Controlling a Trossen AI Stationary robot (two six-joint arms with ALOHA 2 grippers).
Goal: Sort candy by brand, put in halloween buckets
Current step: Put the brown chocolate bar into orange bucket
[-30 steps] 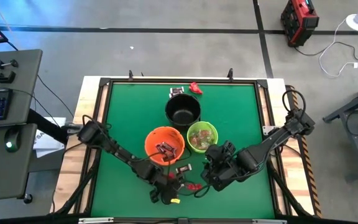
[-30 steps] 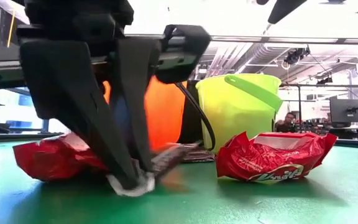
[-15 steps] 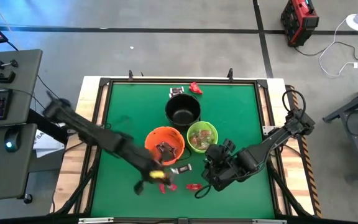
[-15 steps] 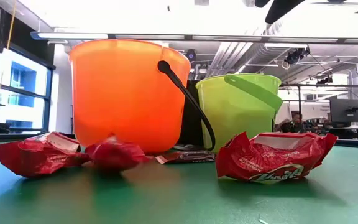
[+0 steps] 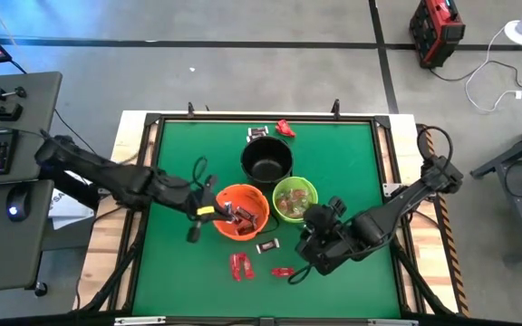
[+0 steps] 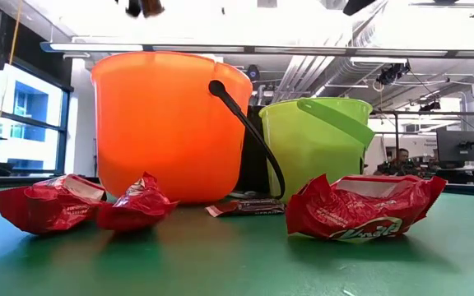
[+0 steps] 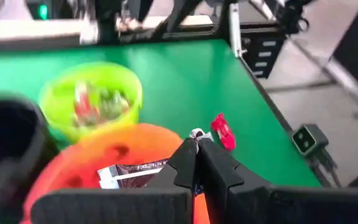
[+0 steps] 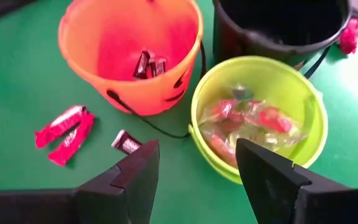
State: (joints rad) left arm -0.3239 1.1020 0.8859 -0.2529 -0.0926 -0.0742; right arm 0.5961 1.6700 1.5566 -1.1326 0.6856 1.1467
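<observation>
Standing together mid-surface (image 5: 179, 154) are three buckets: black (image 5: 266, 160), orange (image 5: 239, 210), lime (image 5: 294, 198). Four sweets (image 5: 241, 265) are seen on the near side. The left tool (image 5: 203, 214) is pressed together at the orange rim; the right tool (image 8: 194, 163) is spread just beside the lime bucket.

**Buckets Clustered Mid-Worktop**

We found three buckets touching on the worktop (image 5: 179, 172): one (image 5: 266, 161) at the back, two in front, left (image 5: 240, 210) and right (image 5: 294, 199), both holding candy. Loose wrapped sweets (image 5: 241, 265) lay before them, and more (image 5: 285, 127) lay behind the rear bucket.
</observation>
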